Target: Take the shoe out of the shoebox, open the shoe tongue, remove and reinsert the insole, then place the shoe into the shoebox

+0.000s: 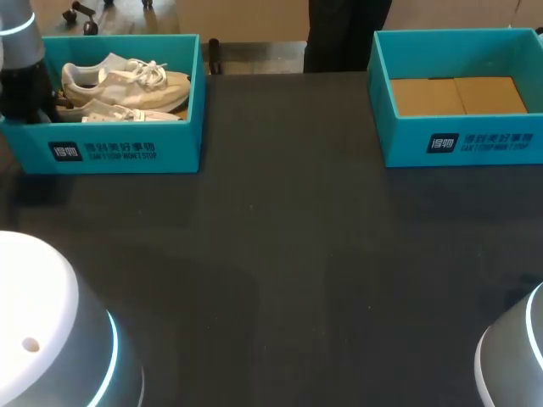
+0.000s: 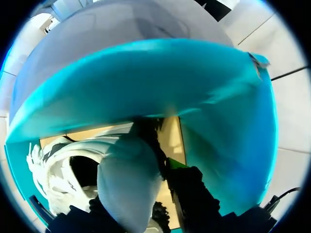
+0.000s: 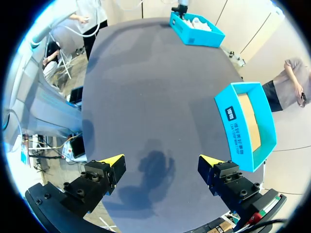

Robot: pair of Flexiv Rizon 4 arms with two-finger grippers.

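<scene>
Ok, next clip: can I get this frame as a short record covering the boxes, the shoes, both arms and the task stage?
left shoebox: teal, at the table's far left corner, holds pale sneakers
right shoebox: teal, far right, only brown cardboard inside
left arm: reaches down into the left shoebox; grip cannot be read
right claw: open, over bare table, nothing between its tips
task stage: shoe not yet out of the box
</scene>
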